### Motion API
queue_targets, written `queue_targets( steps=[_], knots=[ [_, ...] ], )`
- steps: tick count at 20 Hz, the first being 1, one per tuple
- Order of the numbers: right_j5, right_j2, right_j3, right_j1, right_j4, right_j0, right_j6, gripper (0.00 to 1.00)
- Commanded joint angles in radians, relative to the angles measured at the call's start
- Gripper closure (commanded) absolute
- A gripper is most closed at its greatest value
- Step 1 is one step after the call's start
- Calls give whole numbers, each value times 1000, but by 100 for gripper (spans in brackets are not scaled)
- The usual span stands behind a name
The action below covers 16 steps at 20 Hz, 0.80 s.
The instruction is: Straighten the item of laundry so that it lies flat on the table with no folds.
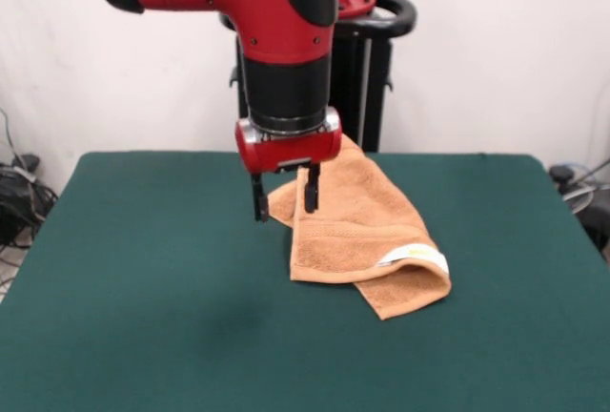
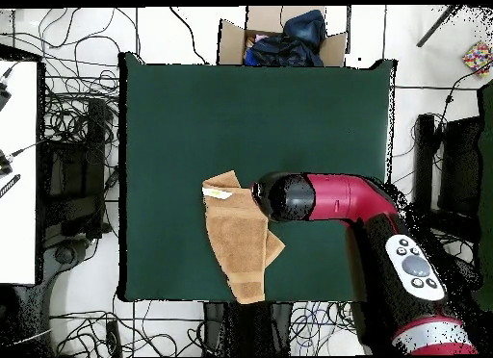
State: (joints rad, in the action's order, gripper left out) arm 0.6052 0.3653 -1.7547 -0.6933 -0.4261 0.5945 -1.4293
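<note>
In the front view the red and black arm [image 1: 276, 21] comes down from the top of the frame, its wrist pointing straight down just left of centre. The gripper [image 1: 285, 195] hangs below the wrist with its two dark fingers [image 1: 259, 198] apart and nothing between them. One finger stands over bare green just left of the towel's edge; the other shows in front of the cloth's upper left part. The tips do not touch the surface.

The towel [image 1: 357, 226] lies on the table [image 1: 143, 278] just right of centre, folded over itself, with a doubled flap at its lower right carrying the white label [image 1: 416, 257].

In the overhead view the arm [image 2: 332, 198] reaches in from the lower right, its dark wrist end just right of the towel [image 2: 239, 241], which lies in the lower middle of the table [image 2: 289, 114].
</note>
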Motion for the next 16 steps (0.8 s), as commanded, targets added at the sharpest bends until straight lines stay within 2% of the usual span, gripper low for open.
queue_targets(
  steps=[1, 10, 16],
  knots=[
    [52, 53, 61, 86, -76, -8, 115, 0],
    [25, 51, 89, 133, -121, -6, 89, 0],
    [14, 38, 125, 169, -139, -34, 52, 0]
  ],
)
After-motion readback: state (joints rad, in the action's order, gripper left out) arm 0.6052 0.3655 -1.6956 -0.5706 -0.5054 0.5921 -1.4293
